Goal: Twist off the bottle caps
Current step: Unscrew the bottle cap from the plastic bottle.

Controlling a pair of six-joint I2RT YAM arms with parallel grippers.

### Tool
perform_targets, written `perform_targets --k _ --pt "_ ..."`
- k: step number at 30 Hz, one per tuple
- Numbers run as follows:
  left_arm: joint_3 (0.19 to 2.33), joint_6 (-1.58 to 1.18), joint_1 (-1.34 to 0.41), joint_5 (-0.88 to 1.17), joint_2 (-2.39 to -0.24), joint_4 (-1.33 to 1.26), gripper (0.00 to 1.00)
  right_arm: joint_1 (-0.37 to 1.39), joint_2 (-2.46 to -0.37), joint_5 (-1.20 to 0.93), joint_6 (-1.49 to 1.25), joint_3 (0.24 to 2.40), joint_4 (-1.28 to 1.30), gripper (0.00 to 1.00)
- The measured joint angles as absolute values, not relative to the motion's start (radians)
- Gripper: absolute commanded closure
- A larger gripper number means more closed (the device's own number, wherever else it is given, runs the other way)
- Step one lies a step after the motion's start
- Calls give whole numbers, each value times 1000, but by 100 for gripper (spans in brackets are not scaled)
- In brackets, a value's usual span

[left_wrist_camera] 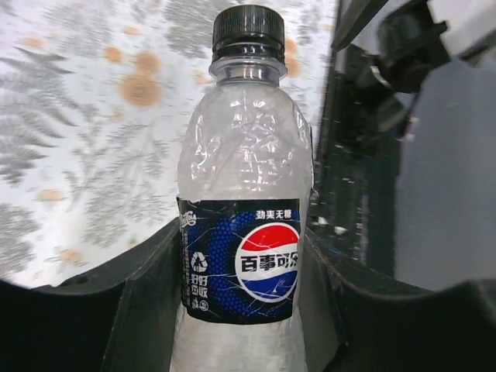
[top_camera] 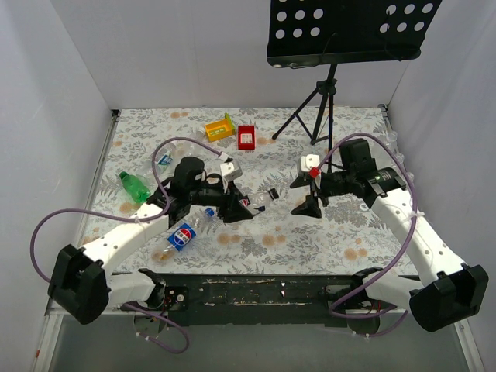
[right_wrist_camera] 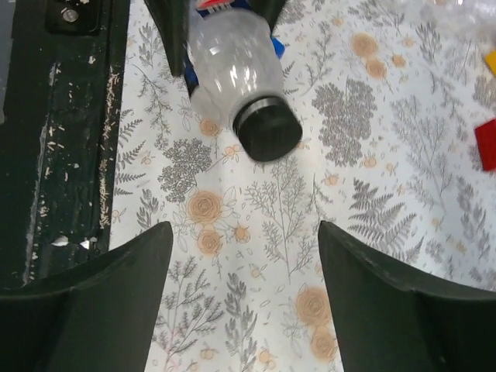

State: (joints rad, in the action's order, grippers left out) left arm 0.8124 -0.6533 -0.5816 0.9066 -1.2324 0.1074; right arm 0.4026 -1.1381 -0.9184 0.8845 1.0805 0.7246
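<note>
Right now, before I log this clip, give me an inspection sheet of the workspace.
Surface: floral-print tablecloth, lying flat.
Job's things: clear plastic Pepsi bottle, black screw cap on; second Pepsi bottle and green plastic bottle lying loose.
Clutter: yellow tray, red box.
Grippers: left gripper shut on the held bottle; right gripper open, facing its cap.
Cables: purple cables loop off both arms.
Surroundings: white walls, black music stand.
</note>
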Motion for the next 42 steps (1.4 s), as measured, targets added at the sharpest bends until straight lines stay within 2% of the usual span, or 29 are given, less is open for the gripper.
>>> perform_targets --k 4,8,15,21,30,37,38,40,42 --pt "783 -576 -615 708 -1106 124 100 349 -1140 -930 752 1084 722 16" --pt "748 -493 -743 477 -1031 117 100 307 -1152 -969 557 1085 680 17" --pt "693 -384 -937 131 -1025 75 100 246 -1169 -1000 -8 979 435 20" --pt "693 -327 -1032 -41 -1081 15 100 245 -1236 -1067 -290 878 296 21" --pt "693 -309 -1058 -94 -1124 -31 100 250 -1254 -1140 -439 865 176 39" --pt "693 -310 -1063 -96 -1124 -51 100 264 -1274 -1164 -474 858 139 46" --pt "693 -310 -1064 -96 -1124 -54 100 264 -1277 -1166 -476 858 136 50" --pt "693 -310 -1066 -95 -1124 -60 100 265 -1283 -1172 -480 857 126 65" --pt "693 -310 -1069 -94 -1124 -65 100 265 -1290 -1174 -482 854 115 76"
